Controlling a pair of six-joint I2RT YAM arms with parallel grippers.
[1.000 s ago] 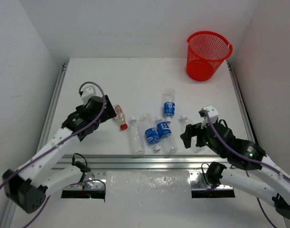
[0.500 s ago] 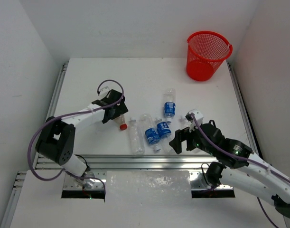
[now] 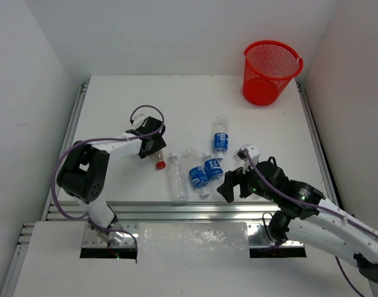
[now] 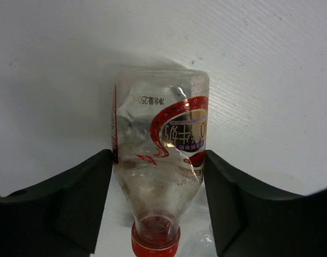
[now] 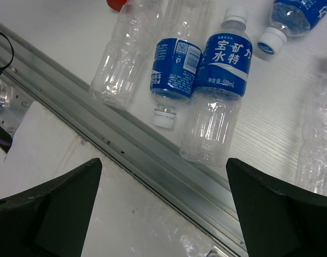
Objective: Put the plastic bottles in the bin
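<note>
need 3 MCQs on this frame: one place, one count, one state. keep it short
1. Where on the table is the bin?
A far right corner
B near left corner
C between the arms
2. How many blue-labelled bottles?
A one
B three
C five
3. The right gripper is:
A shut on a bottle
B shut, empty
C open, empty
Answers: 1 A, it stands at the far right edge; 2 B, three blue labels lie mid-table; 3 C, its fingers stand wide apart, gripping nothing.

Top camera high above the table (image 3: 195,99), looking down, wrist cameras close over bottles (image 5: 222,69) it also shows
</note>
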